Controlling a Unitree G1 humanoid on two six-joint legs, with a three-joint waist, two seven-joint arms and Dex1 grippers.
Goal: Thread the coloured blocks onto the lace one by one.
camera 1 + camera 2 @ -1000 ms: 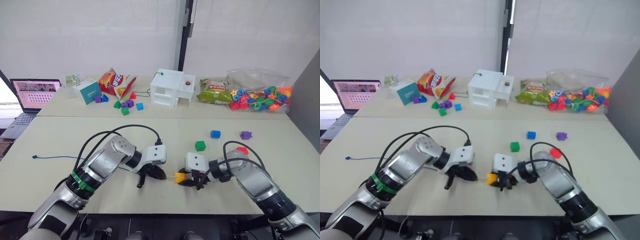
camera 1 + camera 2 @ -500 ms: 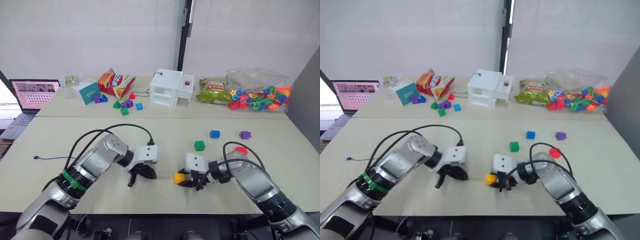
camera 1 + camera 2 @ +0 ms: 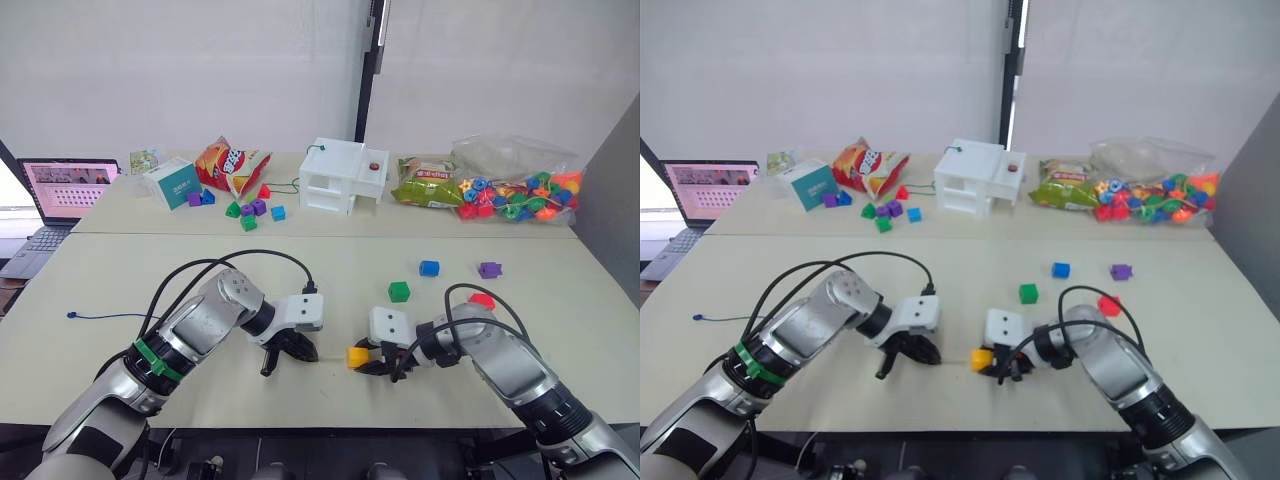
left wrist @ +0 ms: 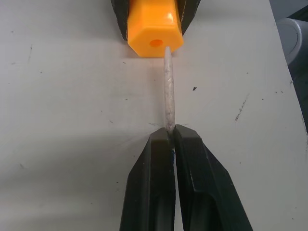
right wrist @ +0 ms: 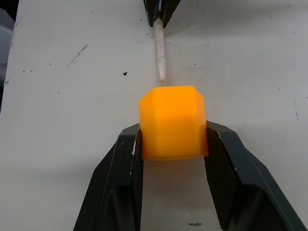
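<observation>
The yellow-orange block [image 5: 173, 121] sits low over the near table [image 3: 110, 270], pinched on two opposite sides between the two fingers of the right gripper [image 5: 172, 144], which are spread just to the block's width. Its threading hole faces the left gripper [image 4: 171, 139]. That gripper's fingers are pressed together on the stiff pale tip [image 4: 169, 91] of the lace [image 3: 110, 316], with most of the tip sticking out in front of them. The tip's end is right at the block's hole-bearing face, just beside the hole and slightly off its centre; it has not passed in.

Both forearms lie low over the front of the table and angle inward, so the two grippers face each other near the middle with the block between them. The lace's dark-blue length trails away across the table to the robot's left, ending in a small knot [image 3: 70, 314].

The green block [image 3: 399, 291] lies just beyond the right gripper, the red block [image 3: 484, 299] beside the right forearm, and the blue block [image 3: 430, 268] and purple block [image 3: 489, 270] farther back.
</observation>
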